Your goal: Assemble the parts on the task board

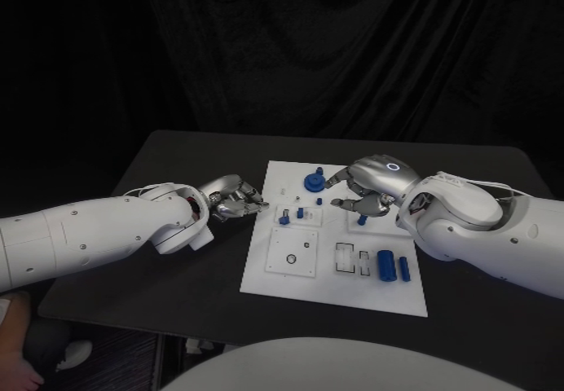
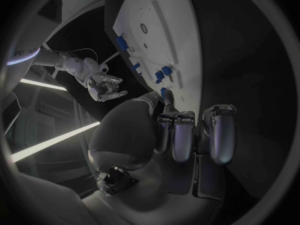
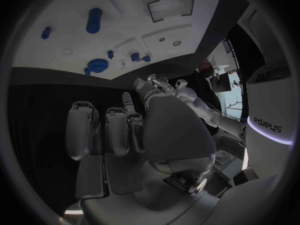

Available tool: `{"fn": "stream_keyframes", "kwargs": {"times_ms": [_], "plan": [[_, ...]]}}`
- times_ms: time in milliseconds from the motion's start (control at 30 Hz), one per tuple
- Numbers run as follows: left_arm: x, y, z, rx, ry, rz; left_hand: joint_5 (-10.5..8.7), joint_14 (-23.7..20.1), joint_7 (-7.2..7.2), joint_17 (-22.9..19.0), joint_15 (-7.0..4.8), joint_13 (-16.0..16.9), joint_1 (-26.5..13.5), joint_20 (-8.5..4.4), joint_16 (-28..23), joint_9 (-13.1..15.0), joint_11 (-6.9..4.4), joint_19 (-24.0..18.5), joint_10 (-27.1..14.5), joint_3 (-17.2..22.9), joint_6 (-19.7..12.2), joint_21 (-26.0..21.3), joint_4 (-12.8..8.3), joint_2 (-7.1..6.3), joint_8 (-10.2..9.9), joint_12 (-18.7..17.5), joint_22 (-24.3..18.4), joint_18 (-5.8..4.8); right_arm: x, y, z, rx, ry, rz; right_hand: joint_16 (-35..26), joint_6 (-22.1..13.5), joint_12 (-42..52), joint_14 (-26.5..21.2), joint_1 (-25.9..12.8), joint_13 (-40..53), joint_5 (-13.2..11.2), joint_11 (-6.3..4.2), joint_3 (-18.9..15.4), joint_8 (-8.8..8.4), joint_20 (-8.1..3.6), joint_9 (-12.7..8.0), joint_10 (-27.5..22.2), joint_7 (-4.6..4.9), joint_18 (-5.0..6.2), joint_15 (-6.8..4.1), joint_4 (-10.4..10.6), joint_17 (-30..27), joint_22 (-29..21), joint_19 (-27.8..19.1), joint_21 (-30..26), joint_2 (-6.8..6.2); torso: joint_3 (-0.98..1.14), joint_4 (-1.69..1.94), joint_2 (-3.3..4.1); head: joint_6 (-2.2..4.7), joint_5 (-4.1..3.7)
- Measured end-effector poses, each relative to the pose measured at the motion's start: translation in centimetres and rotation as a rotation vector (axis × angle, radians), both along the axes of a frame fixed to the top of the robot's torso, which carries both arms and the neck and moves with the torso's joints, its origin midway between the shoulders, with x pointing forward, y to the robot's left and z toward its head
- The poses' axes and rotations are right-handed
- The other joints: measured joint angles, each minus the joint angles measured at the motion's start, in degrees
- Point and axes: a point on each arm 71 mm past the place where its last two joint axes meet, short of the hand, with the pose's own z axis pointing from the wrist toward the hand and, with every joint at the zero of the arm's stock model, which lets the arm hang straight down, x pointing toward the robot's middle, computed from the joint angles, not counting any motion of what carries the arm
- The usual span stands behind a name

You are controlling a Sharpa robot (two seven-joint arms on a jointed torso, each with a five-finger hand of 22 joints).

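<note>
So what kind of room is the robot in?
Probably a robot lab or test studio. A white task board with small blue parts lies on a black table, dark curtains hang behind, and both hands, left hand and right hand, work over it.

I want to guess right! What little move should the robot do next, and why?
Probably lower the right robot hand onto the small blue peg just below its fingers. That robot hand hovers over the task board holding nothing, and the left robot hand waits at the board's edge.
</note>
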Motion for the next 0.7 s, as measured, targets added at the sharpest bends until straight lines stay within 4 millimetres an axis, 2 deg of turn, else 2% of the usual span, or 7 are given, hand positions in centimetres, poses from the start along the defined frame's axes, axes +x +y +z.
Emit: {"fn": "stream_keyframes", "kwargs": {"times_ms": [100,200,333,400,500,567,700], "plan": [[-0.1,-0.1,0.1,-0.006,-0.006,-0.004,0.00,0.00,0.00,0.00,0.00,0.00,0.00,0.00,0.00,0.00,0.00,0.00,0.00,0.00,0.00,0.00,0.00,0.00,0.00,0.00,0.00,0.00,-0.1,1.0,-0.3,-0.005,-0.004,0.016,0.45,0.51,0.00,-0.07,-0.30,0.00,0.00,0.14,-0.66,0.00,0.00,0.62,0.14,0.25,0.00,0.34,-0.07,0.00,0.00,0.00,0.69,-0.30,-0.19,0.12,0.07,0.00,-0.15],[-0.2,-0.2,0.2,-0.013,-0.014,-0.007,0.26,0.00,0.00,0.00,0.00,0.00,0.00,0.00,0.00,0.00,0.00,0.00,0.00,0.00,0.00,0.00,0.00,0.00,0.00,0.00,0.00,0.00,-0.1,1.9,-0.7,-0.013,0.000,0.026,1.22,0.79,0.00,0.00,-0.68,0.00,0.00,0.48,-1.38,0.00,0.14,1.35,0.22,0.38,0.01,0.40,0.01,0.00,0.00,0.14,1.73,-0.68,-0.52,0.29,0.15,0.00,-0.49],[-0.2,-0.3,0.3,-0.016,-0.024,-0.005,0.69,0.00,0.01,0.00,0.00,0.00,0.00,0.00,0.00,0.00,0.00,0.00,0.00,-0.33,-0.06,0.00,-0.02,0.00,0.03,0.00,0.00,0.00,-0.2,3.1,-1.1,-0.025,0.009,0.040,0.79,0.79,0.00,-0.20,-0.92,0.00,0.00,0.58,-1.53,0.23,0.21,1.97,0.12,0.37,0.01,0.60,0.00,-0.01,0.00,0.21,2.45,-0.43,-1.07,0.70,0.23,0.00,-1.27],[-0.2,-0.3,0.3,-0.017,-0.026,-0.004,0.99,0.00,0.11,0.00,0.00,0.00,0.00,0.00,0.00,0.01,0.00,0.00,0.00,-0.66,-0.77,0.00,-0.15,0.00,0.22,0.00,0.00,0.00,-0.2,3.5,-1.4,-0.030,0.013,0.045,0.79,0.79,0.00,-0.20,-0.99,0.00,0.00,0.58,-1.53,0.23,0.21,2.05,0.12,0.38,0.01,0.60,0.00,-0.01,0.00,0.21,2.45,-0.37,-1.27,0.87,0.26,0.00,-1.35],[-0.1,-0.5,0.3,-0.017,-0.029,-0.005,2.86,0.00,0.58,0.00,0.00,0.00,1.16,0.00,0.00,0.27,0.00,0.00,0.00,-1.10,-2.93,0.00,-0.48,-0.11,0.65,0.00,0.00,0.00,-0.3,4.3,-1.7,-0.039,0.021,0.054,0.79,0.79,0.00,-0.20,-1.16,0.00,0.00,0.58,-1.86,0.23,0.21,2.36,0.12,0.38,0.01,0.60,0.00,-0.01,0.00,0.21,2.45,-0.54,-1.68,1.16,0.31,0.00,-1.47],[-0.2,-0.6,0.3,-0.015,-0.028,-0.007,5.15,-0.21,0.87,0.00,0.20,0.00,1.93,0.00,0.00,0.50,0.00,0.00,0.00,-1.50,-4.42,0.00,-0.56,-0.19,1.01,0.00,0.00,0.00,-0.3,4.8,-2.1,-0.045,0.028,0.059,0.79,0.79,0.00,-0.20,-1.22,0.00,0.00,0.58,-1.86,0.23,0.21,2.52,0.12,0.38,0.01,0.60,0.00,-0.01,0.00,0.21,2.66,-0.60,-1.92,1.30,0.34,0.00,-1.47],[-0.2,-0.7,0.3,-0.010,-0.028,-0.009,9.24,-0.10,1.84,0.00,0.91,0.00,4.37,0.62,0.00,0.34,1.04,0.00,-0.01,-1.93,-8.04,0.00,-1.40,-0.46,1.01,0.00,0.00,0.00,-0.4,5.5,-2.6,-0.057,0.040,0.066,0.79,0.81,0.00,-0.20,-1.21,0.00,0.00,0.57,-2.01,0.23,0.21,2.68,0.12,0.40,0.02,0.60,-0.15,-0.01,0.00,0.21,2.66,-0.60,-2.52,1.62,0.40,0.00,-1.57]]}}
